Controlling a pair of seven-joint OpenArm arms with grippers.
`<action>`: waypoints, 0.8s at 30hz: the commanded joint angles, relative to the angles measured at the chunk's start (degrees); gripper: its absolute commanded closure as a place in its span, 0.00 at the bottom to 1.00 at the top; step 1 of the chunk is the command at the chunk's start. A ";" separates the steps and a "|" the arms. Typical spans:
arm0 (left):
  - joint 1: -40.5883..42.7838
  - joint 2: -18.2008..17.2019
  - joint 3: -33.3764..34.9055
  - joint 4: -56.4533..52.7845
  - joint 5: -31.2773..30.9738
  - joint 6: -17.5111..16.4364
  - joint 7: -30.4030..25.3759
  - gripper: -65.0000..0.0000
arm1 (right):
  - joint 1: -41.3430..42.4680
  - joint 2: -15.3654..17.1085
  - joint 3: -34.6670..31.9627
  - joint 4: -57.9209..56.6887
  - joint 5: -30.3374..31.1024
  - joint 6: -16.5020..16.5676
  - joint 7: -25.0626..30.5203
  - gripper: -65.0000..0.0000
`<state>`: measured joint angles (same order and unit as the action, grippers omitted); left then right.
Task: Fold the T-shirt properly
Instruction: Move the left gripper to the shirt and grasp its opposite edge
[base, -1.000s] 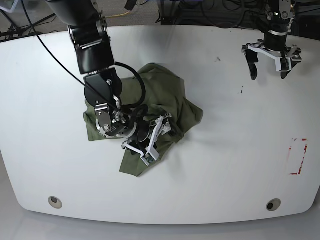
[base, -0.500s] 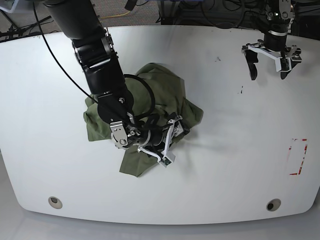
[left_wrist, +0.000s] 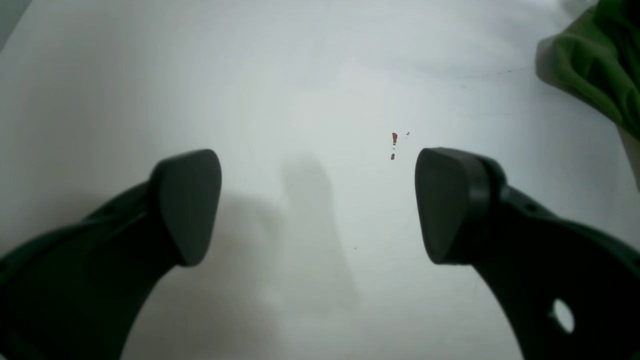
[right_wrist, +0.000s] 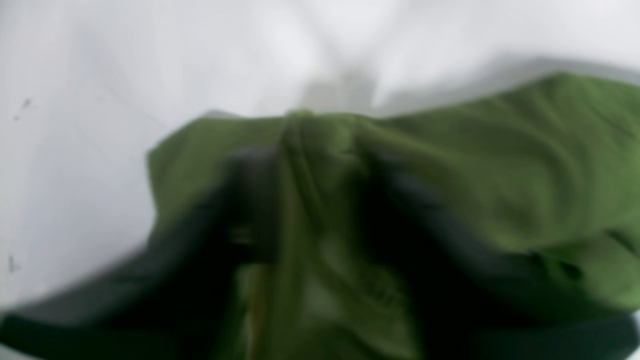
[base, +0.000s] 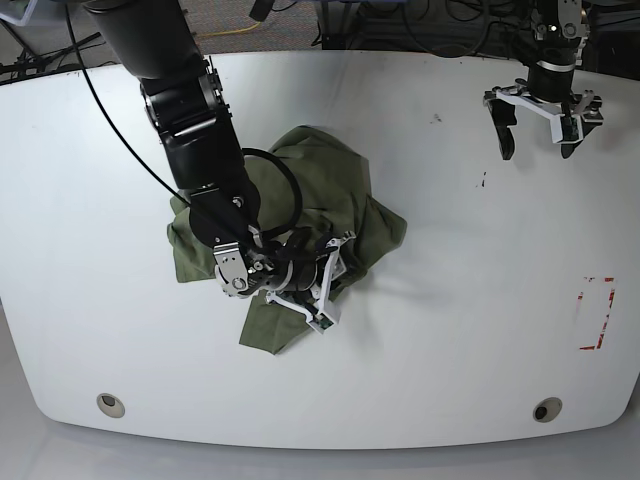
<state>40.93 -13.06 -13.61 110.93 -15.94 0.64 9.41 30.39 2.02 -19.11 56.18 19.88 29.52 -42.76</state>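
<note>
Olive-green T-shirt (base: 330, 190), crumpled heap left of table centre

The T-shirt (base: 330, 200) is bunched in a heap on the table (base: 450, 330), left of centre in the base view. The right gripper (base: 322, 280) is set on the heap's near edge, with cloth between its fingers. The left gripper (base: 540, 125) is held well apart, over the far right corner.

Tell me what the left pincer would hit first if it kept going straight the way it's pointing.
Probably the bare white table. The left pincer stands open above it with nothing between its tips, and the T-shirt lies off to one side. Depth is uncertain.
</note>
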 joint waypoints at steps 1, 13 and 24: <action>-0.36 -0.43 0.02 0.93 0.08 0.10 -1.72 0.12 | 1.92 0.48 0.08 0.30 0.82 -0.29 3.07 0.82; -5.54 -0.61 4.42 0.93 0.08 0.10 -1.72 0.12 | 2.00 0.48 0.34 -3.39 -0.76 -2.48 5.53 1.00; -21.02 -0.35 11.28 0.93 0.08 0.10 19.73 0.11 | -6.52 7.08 0.34 22.98 9.09 -2.66 -2.29 1.00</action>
<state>21.37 -13.08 -2.87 110.83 -15.90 0.69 27.66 23.05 8.49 -18.94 73.54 27.03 26.65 -45.84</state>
